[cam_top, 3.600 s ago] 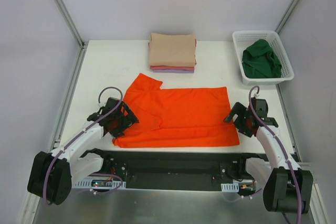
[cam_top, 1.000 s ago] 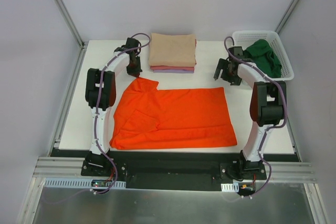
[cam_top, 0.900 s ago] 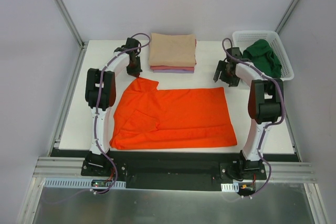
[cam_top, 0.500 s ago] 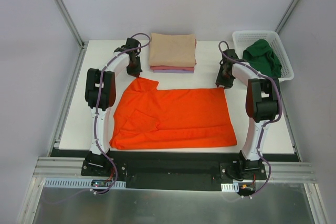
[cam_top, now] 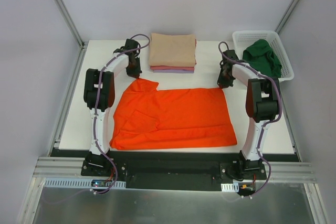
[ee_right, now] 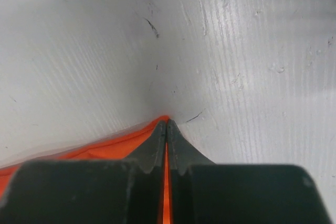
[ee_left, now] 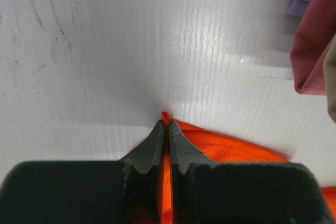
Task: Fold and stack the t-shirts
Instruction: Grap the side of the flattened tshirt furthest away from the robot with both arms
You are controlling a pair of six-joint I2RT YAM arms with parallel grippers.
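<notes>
A bright orange t-shirt (cam_top: 173,116) lies spread flat on the white table (cam_top: 105,66). My left gripper (cam_top: 135,74) is shut on its far left corner; the left wrist view shows orange cloth (ee_left: 226,145) pinched between the closed fingers (ee_left: 153,140). My right gripper (cam_top: 224,84) is shut on the far right corner, with orange cloth (ee_right: 105,148) caught between the fingers (ee_right: 178,140). Folded beige, pink and lavender t-shirts (cam_top: 172,51) are stacked at the back. A dark green t-shirt (cam_top: 261,59) sits crumpled in the basket.
A white mesh basket (cam_top: 239,38) stands at the back right corner. The folded stack's pink and lavender edges (ee_left: 315,40) lie just right of my left gripper. Metal frame posts (cam_top: 63,9) rise at both back corners.
My right gripper slid left and down onto the shirt's far right corner and closed on it. The left gripper has closed on the far left corner.
</notes>
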